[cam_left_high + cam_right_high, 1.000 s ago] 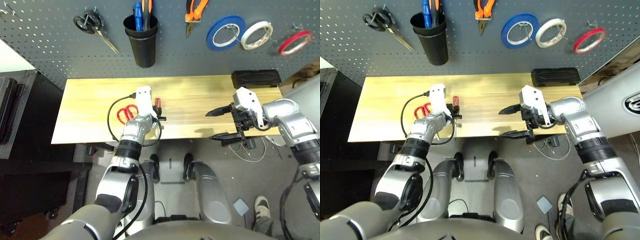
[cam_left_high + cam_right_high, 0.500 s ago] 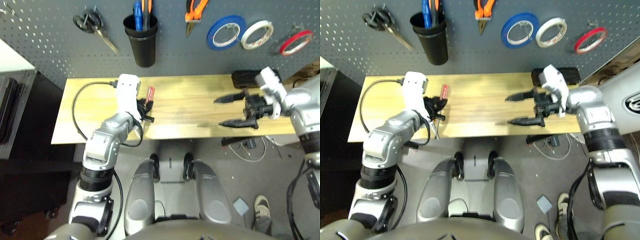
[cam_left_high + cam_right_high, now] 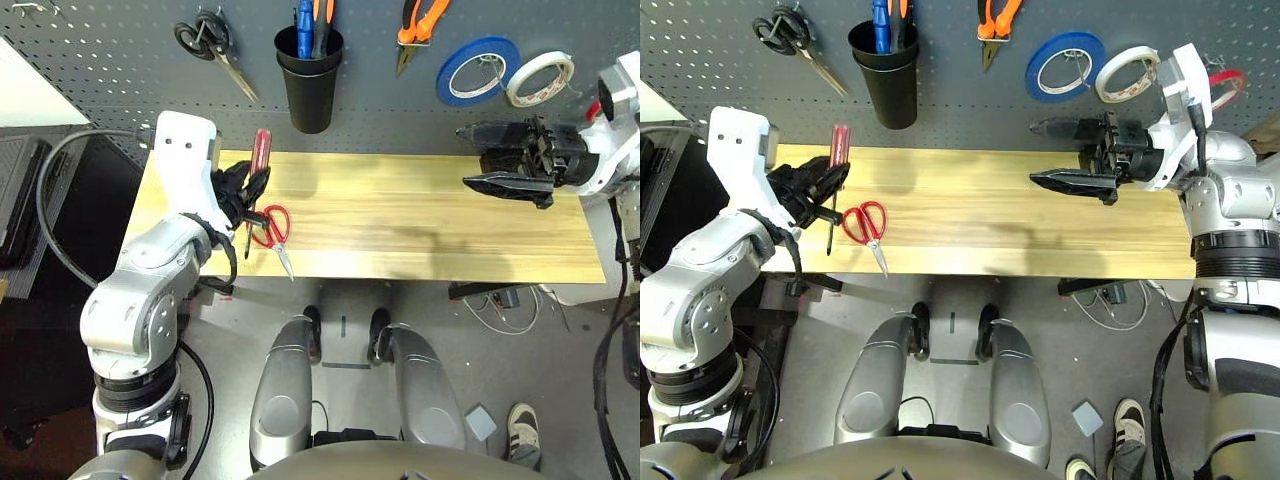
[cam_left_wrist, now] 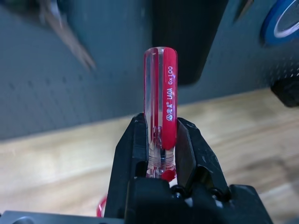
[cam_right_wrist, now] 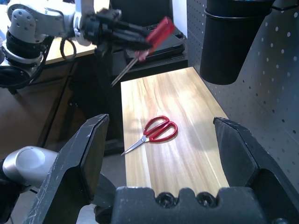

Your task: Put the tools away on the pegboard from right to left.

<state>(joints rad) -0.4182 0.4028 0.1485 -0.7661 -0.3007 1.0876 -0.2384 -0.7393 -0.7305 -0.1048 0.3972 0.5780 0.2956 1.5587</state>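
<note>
Since the left gripper (image 4: 161,154) has its fingers pinching the red-handled screwdriver (image 3: 257,170) low on the handle, near the shaft end, most of the clear red grip sticks out past the fingertips. It sits at left of centre in the left eye view, above the left end of the surface (image 3: 420,215), handle tip toward the pegboard (image 3: 100,60).

Handling, as I'd judge it:
- Screwdriver: stiff, light, smooth plastic handle, so likely slippery and prone to pivoting. The current hold looks adequate; a pinch nearer mid-handle would resist swing better.
- Black cup (image 3: 308,75) at upper centre already holds blue and orange handles. Tight opening; entry needs to be straight or the tool will knock the rim.
- Red-handled scissors (image 3: 272,228) lie flat on the surface just beside the left gripper, loops toward the board, blades toward the near edge. Rigid steel, thin, low profile. Best taken across the loops or at the pivot; the blades are slick and may swing open.

Already hung: orange-handled pliers (image 3: 418,25) at upper centre-right, thin red tape ring (image 3: 1223,85) at upper right behind the right arm.

Right gripper (image 3: 1080,155) hovers over the right end of the surface, fingers spread wide, holding nothing.
</note>
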